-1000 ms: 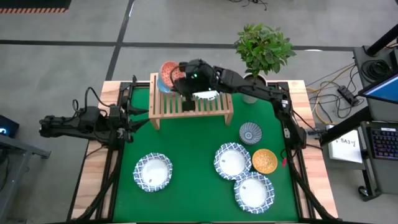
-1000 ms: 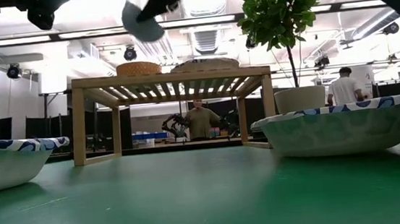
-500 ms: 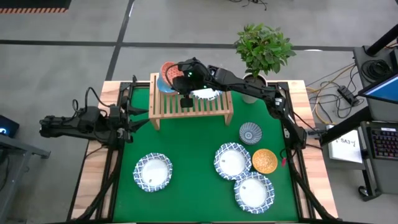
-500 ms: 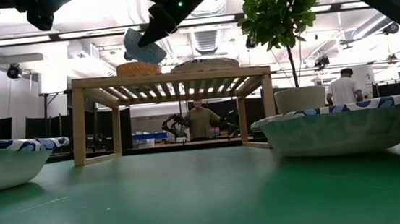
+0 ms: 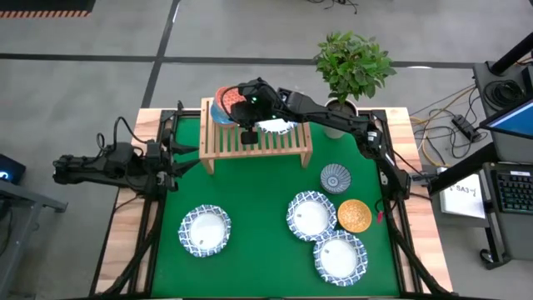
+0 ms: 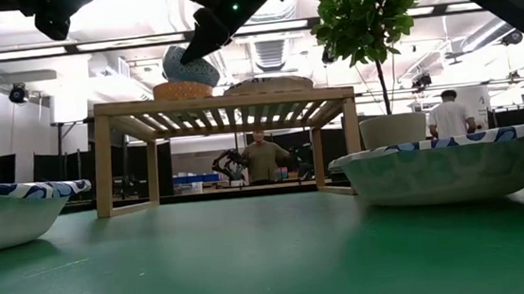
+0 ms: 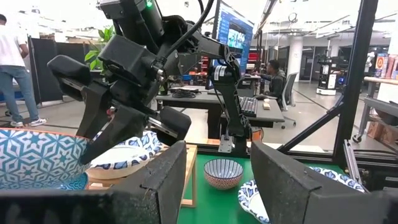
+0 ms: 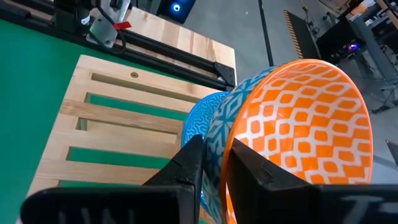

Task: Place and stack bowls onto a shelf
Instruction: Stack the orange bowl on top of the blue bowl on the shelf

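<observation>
Shelf (image 5: 258,142): pale, unpainted wood with a matt, smooth finish and slatted top. Light blue bowl (image 8: 208,134) and orange-red bowl (image 8: 298,130): smooth, glossy glazed surfaces with printed patterns. Table mat (image 5: 250,208): matt green surface. Table edge (image 5: 125,225): light wood.

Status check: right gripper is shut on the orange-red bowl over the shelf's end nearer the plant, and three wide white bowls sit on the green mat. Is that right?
Not quite. The right gripper is shut on the orange-red bowl over the shelf's other end, the one nearer the left arm and away from the plant. The high view shows it. The rest holds.
</observation>
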You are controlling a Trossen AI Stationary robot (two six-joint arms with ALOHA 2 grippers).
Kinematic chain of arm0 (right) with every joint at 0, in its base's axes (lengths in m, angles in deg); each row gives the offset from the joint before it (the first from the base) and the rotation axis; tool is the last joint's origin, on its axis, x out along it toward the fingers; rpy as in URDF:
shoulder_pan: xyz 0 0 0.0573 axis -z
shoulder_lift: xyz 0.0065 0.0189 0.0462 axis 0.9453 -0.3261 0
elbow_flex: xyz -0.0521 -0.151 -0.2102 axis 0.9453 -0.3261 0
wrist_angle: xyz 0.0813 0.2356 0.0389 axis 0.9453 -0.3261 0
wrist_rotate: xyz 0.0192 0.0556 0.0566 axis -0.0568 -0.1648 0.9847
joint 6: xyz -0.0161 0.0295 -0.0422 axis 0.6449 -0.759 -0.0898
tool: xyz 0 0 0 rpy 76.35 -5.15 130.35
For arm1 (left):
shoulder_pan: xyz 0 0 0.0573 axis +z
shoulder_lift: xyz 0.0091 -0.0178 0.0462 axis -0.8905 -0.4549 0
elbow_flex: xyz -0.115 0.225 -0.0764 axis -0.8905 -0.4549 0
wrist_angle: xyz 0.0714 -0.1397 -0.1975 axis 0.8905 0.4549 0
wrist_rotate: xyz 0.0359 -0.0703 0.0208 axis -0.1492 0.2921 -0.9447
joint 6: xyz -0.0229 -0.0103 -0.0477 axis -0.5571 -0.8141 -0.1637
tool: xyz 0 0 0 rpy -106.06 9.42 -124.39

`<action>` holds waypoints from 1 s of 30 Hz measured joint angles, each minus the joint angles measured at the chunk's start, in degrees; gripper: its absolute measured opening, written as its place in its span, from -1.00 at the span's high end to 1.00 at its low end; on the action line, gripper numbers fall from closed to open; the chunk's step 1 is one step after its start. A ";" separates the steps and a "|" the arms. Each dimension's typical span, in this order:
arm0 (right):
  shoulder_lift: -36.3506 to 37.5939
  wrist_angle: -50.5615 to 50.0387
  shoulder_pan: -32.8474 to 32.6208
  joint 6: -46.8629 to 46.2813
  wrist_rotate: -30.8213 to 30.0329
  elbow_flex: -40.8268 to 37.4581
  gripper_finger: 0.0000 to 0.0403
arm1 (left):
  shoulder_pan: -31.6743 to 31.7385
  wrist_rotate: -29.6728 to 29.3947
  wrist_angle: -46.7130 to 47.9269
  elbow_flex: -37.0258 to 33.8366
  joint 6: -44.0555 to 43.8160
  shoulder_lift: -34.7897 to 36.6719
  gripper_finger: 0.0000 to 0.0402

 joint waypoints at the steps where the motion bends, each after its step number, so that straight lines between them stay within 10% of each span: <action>1: 0.00 0.01 0.00 0.00 0.00 0.00 0.77 | 0.00 0.00 -0.01 0.00 0.00 0.00 0.18; 30: 0.37 4.48 -1.92 -12.09 -0.96 -0.04 0.54 | 0.00 -0.02 0.36 0.00 0.00 0.00 0.18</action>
